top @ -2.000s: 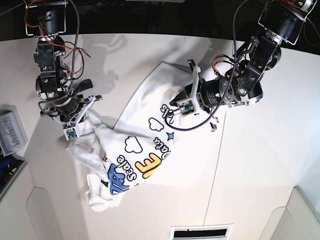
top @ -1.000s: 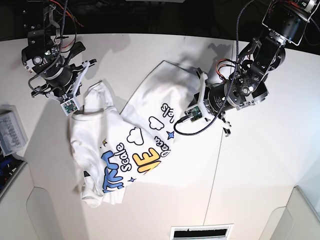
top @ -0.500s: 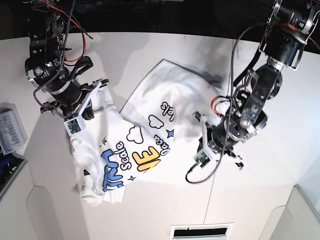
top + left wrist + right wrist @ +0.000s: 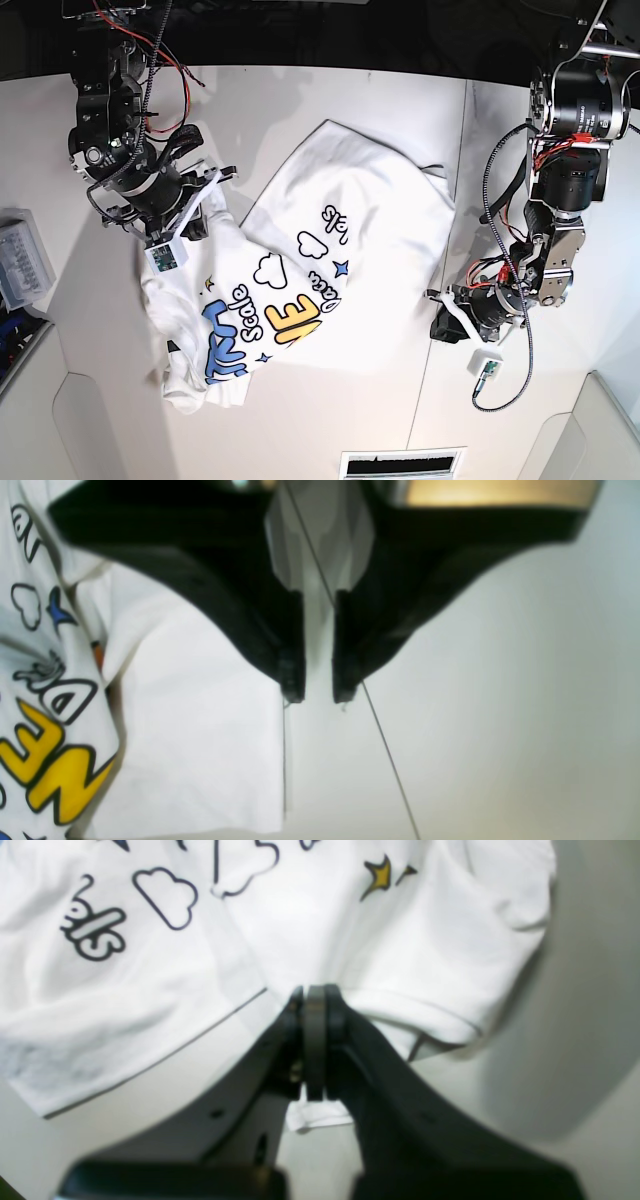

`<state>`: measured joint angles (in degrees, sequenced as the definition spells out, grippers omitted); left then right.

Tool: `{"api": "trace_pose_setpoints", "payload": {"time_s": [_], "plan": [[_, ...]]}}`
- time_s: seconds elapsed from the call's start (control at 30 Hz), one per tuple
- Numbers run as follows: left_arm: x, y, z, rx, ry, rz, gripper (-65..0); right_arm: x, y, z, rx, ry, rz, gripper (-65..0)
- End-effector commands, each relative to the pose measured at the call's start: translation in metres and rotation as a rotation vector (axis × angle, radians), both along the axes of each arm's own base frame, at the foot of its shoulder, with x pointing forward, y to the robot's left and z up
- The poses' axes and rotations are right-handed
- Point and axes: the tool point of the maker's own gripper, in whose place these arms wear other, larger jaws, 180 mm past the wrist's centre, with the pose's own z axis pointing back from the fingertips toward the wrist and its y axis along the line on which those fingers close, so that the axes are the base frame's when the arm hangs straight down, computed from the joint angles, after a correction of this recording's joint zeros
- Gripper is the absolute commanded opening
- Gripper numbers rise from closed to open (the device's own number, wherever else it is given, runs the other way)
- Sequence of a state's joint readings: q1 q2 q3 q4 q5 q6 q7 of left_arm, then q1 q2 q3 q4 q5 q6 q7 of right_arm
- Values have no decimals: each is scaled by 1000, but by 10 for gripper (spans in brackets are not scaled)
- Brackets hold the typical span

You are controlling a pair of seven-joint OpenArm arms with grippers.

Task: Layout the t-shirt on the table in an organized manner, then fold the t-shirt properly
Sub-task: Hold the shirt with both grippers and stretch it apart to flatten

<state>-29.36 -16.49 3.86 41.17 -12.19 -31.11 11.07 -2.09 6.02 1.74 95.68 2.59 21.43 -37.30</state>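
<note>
Off-white table (image 4: 330, 420), dark seam lines, crumpled t-shirt (image 4: 300, 250) lying on it

A small grey tray (image 4: 22, 268) with a pale ribbed top sits at nine o'clock in the base view, cut by the frame edge. Below it, at about eight o'clock, a dark bin (image 4: 14, 340) holds blue bits too small to make out. At six o'clock a white slotted vent (image 4: 402, 465) lies along the bottom edge, with a dark opening inside.
</note>
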Motion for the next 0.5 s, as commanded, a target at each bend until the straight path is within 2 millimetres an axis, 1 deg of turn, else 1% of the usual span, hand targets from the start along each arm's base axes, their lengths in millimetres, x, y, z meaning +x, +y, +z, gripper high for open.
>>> {"api": "trace_pose_setpoints", "payload": {"time_s": [0.0,0.07,0.17,0.27,0.37,0.47], "plan": [[20,1,30,-36,-92,12,-480,9,0,9,6,-40,0,-650],[21,-1,31,-52,-98,17,-480,5,-8,-5,-34,-5,-15,-650],[21,-6,31,-60,-99,12,-481,2,-24,-34,-91,50,-69,-650],[22,-18,31,-80,-104,3,-481,3,-29,-57,-87,96,-76,-650],[22,-34,30,-104,-102,-11,-481,7,-29,-66,-81,112,-79,-650],[20,-41,27,-114,-97,-18,-481,8,-29,-66,-83,117,-76,-650]]}}
